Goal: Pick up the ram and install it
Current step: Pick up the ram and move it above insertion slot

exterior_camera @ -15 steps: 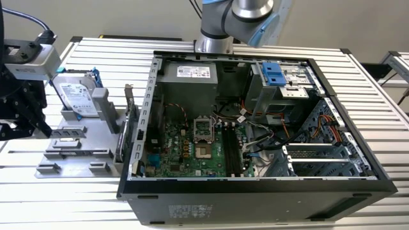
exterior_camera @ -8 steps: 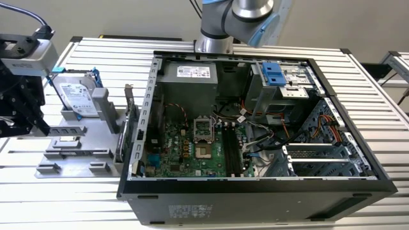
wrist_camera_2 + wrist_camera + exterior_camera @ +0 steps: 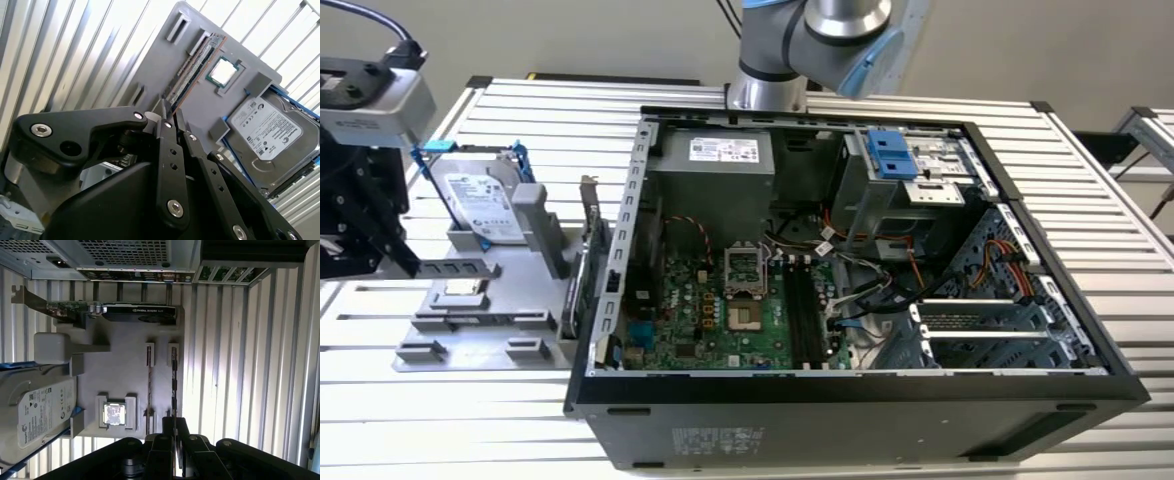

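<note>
1. The end effector (image 3: 354, 220) hangs at the exterior view's left, over the grey fixture tray (image 3: 507, 300) on the slatted bench (image 3: 560, 110). It is well apart from the open computer case (image 3: 854, 400).
2. In both wrist views its fingertips appear drawn together with the ram pinched between them. It has hold of the ram.
3. The ram (image 3: 196, 70) is held above the tray, in the second wrist view. It appears just beside the square processor chip (image 3: 222, 71), and the hard drive (image 3: 270, 127) lies beyond the chip.
4. In that view the fingertips line up with the near end of the ram. They grip it there.
5. Inside the case, the black memory slots (image 3: 803, 310) on the motherboard (image 3: 707, 310) look unfilled.
6. Judged from this, the task is past the pick-up. The arm is placed over the pick-up spot, and the ram is gripped and lifted. The carry across to the case and the seating in a slot are left to do.
</note>
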You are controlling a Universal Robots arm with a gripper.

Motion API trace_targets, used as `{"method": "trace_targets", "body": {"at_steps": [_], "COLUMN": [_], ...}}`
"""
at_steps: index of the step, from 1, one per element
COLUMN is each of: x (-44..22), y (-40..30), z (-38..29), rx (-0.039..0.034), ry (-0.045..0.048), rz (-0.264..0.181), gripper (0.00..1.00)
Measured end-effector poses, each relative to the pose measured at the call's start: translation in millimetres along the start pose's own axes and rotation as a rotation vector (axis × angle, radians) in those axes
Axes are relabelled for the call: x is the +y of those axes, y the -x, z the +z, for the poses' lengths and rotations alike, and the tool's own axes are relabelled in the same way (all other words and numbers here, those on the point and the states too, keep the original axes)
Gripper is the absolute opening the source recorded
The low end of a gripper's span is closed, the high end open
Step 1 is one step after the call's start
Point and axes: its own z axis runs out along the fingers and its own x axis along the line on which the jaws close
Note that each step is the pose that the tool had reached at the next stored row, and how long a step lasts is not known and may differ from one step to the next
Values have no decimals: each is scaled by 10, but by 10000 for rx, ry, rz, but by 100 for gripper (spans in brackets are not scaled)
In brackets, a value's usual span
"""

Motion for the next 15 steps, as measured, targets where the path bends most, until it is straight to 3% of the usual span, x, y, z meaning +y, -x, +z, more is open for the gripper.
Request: {"method": "trace_targets", "body": {"at_steps": [15], "x": [0], "y": [-4], "z": [-102], "rx": [-1], "ry": [0], "rz": [1], "gripper": [0]}}
